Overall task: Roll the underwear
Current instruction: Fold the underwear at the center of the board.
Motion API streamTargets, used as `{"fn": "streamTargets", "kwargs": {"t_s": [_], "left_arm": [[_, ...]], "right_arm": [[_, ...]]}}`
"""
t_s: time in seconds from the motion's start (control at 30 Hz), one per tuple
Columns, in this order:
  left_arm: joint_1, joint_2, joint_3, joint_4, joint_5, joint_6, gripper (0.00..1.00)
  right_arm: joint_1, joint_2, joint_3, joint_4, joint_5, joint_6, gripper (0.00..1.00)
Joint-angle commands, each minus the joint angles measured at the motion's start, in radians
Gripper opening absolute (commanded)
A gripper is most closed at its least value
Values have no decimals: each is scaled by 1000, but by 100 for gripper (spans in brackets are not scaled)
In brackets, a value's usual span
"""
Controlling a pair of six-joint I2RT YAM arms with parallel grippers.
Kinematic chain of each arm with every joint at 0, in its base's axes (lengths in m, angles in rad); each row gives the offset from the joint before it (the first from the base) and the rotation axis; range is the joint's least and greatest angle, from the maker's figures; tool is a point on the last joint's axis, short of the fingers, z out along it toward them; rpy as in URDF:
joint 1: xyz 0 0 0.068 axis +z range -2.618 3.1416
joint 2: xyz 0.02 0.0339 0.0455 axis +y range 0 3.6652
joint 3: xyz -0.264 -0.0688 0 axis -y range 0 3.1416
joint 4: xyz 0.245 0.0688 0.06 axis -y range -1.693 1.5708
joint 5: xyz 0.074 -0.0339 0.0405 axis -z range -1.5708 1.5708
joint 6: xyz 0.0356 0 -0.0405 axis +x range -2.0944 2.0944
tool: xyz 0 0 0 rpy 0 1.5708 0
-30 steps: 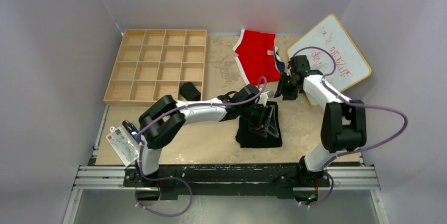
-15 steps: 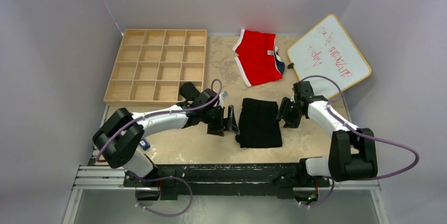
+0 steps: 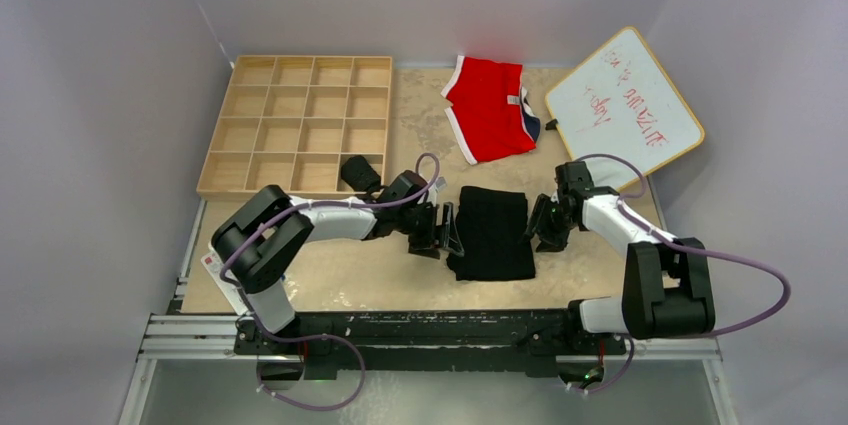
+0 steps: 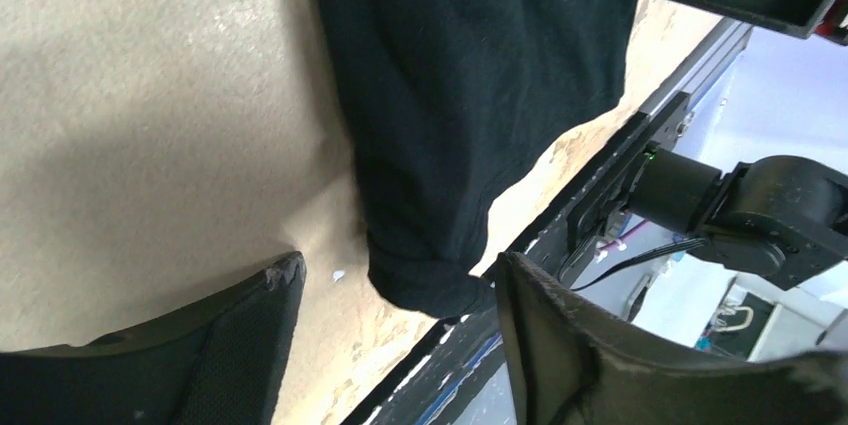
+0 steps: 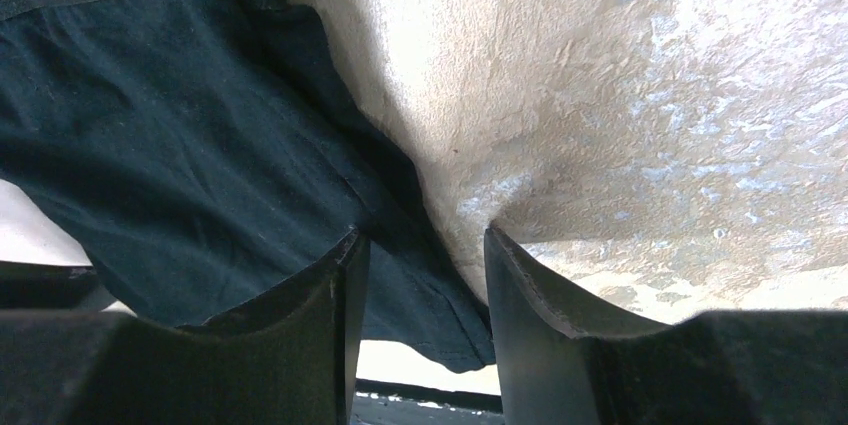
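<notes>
The tabletop (image 3: 330, 280) is rough and grippy-looking, and I reckon that is the first hazard: a low fingertip could snag or scrape on it instead of slipping under the cloth. The wooden grid tray (image 3: 310, 57) sits with its near corner right beside the left wrist, and the whiteboard (image 3: 625, 105) well beyond the right hand (image 3: 540, 228), so the tray looks in harm's way. The red briefs (image 3: 488, 110) lie farther out from both hands. A long forward sweep could drag them into the job, though they are apart for now.

The flat black underwear (image 3: 492, 235) lies between the two hands, its side edges just beside each. The left hand is spread, with the garment's near corner sitting loose in the gap between its fingers (image 4: 230, 345), nothing pinched. The right hand is spread too, astride the opposite edge, one finger (image 5: 300, 345) over cloth and the other over bare surface.

My worry is an uneven start. If one hand closes sooner or deeper, the fabric would skew and the roll would come out a cone. A pinch that catches only the top layer would peel the fold open. Thin, limp cloth like this could also slide out of a shallow grip.

The small black bundle (image 3: 360, 173), behind the left hand by the tray's corner, could get knocked by that arm's elbow.
</notes>
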Motion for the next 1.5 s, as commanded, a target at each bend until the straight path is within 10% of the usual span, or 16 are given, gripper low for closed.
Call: {"fn": "streamTargets", "kwargs": {"t_s": [0.0, 0.37, 0.77, 1.0, 1.47], "left_arm": [[1, 35, -11, 104, 27, 5, 63], [3, 37, -77, 172, 125, 4, 1], [35, -116, -166, -86, 89, 119, 0], [55, -178, -191, -164, 43, 142, 0], [66, -175, -183, -175, 31, 140, 0]], "right_arm": [[0, 41, -12, 20, 18, 29, 48], [1, -18, -38, 15, -91, 25, 45], [63, -157, 91, 80, -263, -38, 48], [341, 114, 307, 201, -172, -8, 36], [451, 528, 559, 155, -82, -67, 13]]}}
